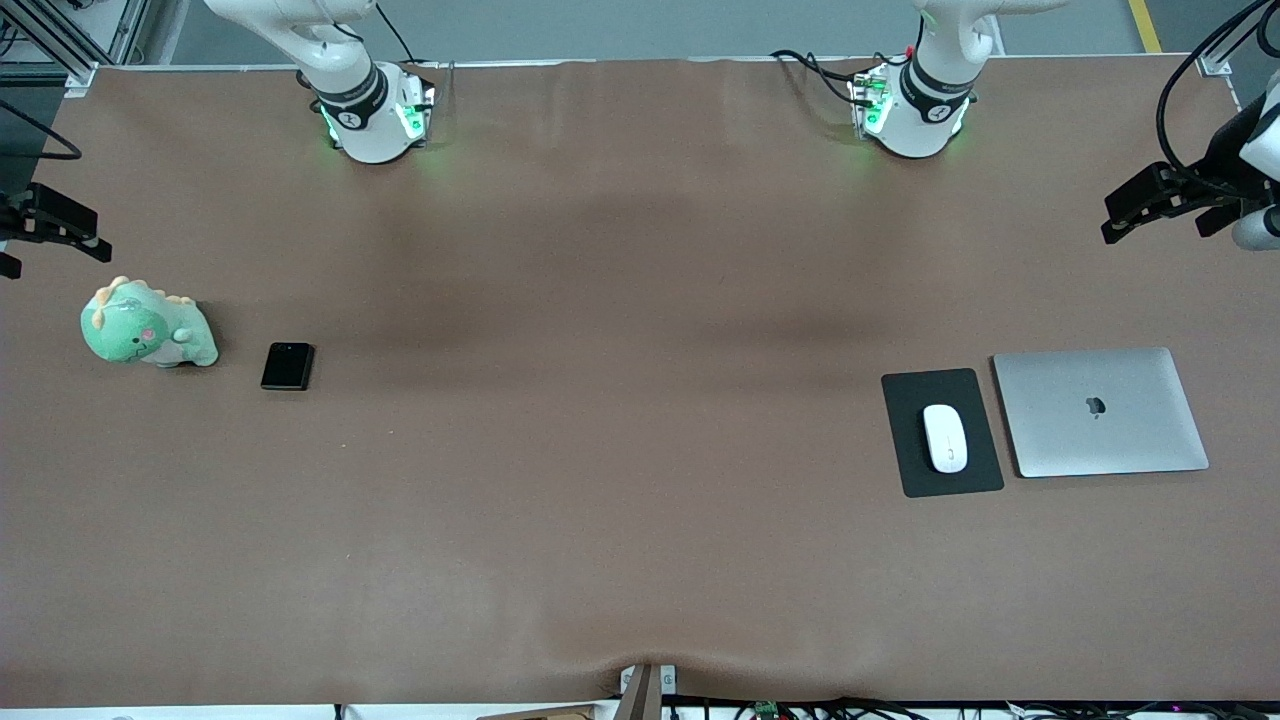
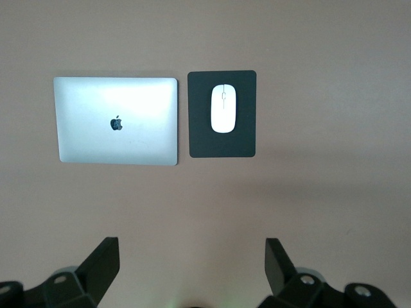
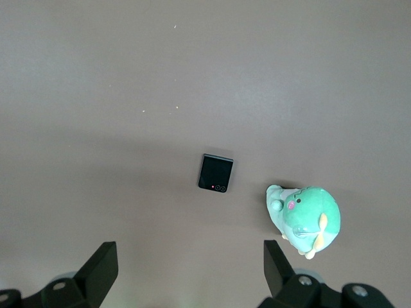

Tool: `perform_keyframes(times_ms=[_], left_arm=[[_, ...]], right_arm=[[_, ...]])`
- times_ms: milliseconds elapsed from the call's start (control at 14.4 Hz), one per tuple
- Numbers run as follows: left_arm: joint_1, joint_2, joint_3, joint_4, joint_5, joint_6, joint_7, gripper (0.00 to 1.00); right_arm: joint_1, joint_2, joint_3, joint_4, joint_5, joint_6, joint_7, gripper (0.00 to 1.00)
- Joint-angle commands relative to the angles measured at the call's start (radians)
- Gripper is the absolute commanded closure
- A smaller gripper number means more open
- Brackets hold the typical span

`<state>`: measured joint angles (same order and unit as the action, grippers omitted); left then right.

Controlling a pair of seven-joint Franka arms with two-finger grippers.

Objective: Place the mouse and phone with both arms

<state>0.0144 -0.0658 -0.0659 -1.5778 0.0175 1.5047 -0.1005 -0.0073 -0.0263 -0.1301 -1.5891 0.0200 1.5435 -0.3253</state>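
Observation:
The white oval mouse [image 1: 945, 438] [image 2: 223, 108] lies on a dark grey mouse pad [image 1: 925, 385] [image 2: 221, 144] toward the left arm's end of the table. The small black phone [image 1: 287, 366] [image 3: 215, 172] lies flat on the brown table toward the right arm's end. My left gripper [image 1: 1125, 215] [image 2: 191, 256] hangs open and empty high over the table's edge at the left arm's end, apart from the mouse. My right gripper [image 1: 70, 235] [image 3: 191, 256] hangs open and empty high over the edge at the right arm's end, apart from the phone.
A closed silver laptop [image 1: 1100, 412] [image 2: 115, 120] lies beside the mouse pad, closer to the table's end. A green plush dinosaur [image 1: 145, 328] [image 3: 305, 219] lies beside the phone, closer to that end of the table. Brown table surface stretches between the two groups.

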Motion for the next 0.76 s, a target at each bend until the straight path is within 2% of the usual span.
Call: perform_keyframes(times_ms=[0,556,695], left_arm=[[0.007,0.011,0.001,0.024,-0.013,-0.009,-0.004,0.0],[0.006,0.011,0.0,0.024,-0.019,-0.011,0.007,0.0],[0.004,0.009,0.0,0.022,-0.018,-0.014,0.007,0.0]], right_arm=[[0.013,-0.021,-0.006,-0.006,-0.017,-0.002,0.003,0.0],[0.024,-0.023,-0.003,-0.008,-0.023,-0.005,0.015,0.0],[0.026,-0.024,-0.003,-0.008,-0.023,-0.022,0.13,0.0]])
